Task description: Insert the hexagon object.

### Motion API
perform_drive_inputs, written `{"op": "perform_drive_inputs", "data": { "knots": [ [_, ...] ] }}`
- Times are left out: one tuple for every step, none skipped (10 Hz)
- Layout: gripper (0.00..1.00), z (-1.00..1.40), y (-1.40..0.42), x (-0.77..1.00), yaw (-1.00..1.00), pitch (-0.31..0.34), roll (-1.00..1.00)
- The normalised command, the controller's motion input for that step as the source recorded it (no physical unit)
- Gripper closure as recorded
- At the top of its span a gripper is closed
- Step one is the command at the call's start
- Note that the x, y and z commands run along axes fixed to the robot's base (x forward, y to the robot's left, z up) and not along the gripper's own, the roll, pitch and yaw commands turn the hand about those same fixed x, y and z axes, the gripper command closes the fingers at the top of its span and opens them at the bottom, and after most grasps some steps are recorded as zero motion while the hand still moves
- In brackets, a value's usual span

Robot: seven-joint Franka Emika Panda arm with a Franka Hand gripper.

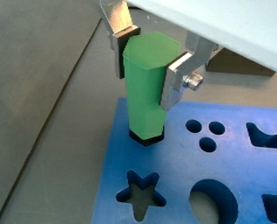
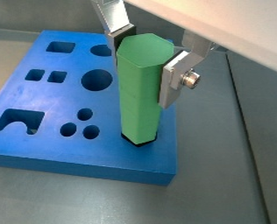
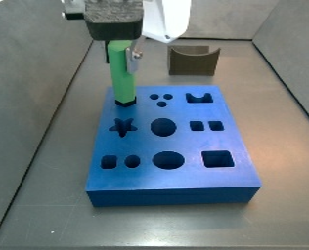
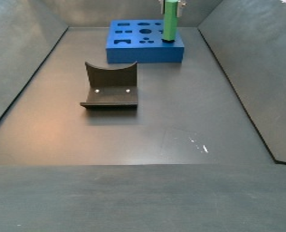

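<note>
The hexagon object is a bright green peg. It stands upright between the fingers of my gripper, which is shut on its upper part. It also shows in the other wrist view, where the gripper clamps it the same way. Its lower end meets the blue block at a corner, with a dark rim round its foot; I cannot tell how deep it sits. In a side view the gripper holds the peg over the block's far left corner. The other side view shows the peg on the block.
The blue block has several cut-out holes: star, round, square and arch shapes. A dark grey curved block stands on the floor beyond the blue block, and shows nearer in the other side view. Grey walls ring the floor.
</note>
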Motion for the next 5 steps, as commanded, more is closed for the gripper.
{"op": "perform_drive_inputs", "data": {
  "knots": [
    [1.00, -0.18, 0.00, 0.06, 0.00, 0.000, 0.00],
    [1.00, -0.19, 0.00, 0.02, 0.00, 0.000, 0.00],
    [1.00, -0.25, 0.00, 0.00, 0.00, -0.009, 0.00],
    [1.00, -0.35, 0.00, 0.00, 0.00, -0.080, 0.00],
    [1.00, -0.31, 0.00, -0.03, 0.23, -0.096, 0.00]
  ]
}}
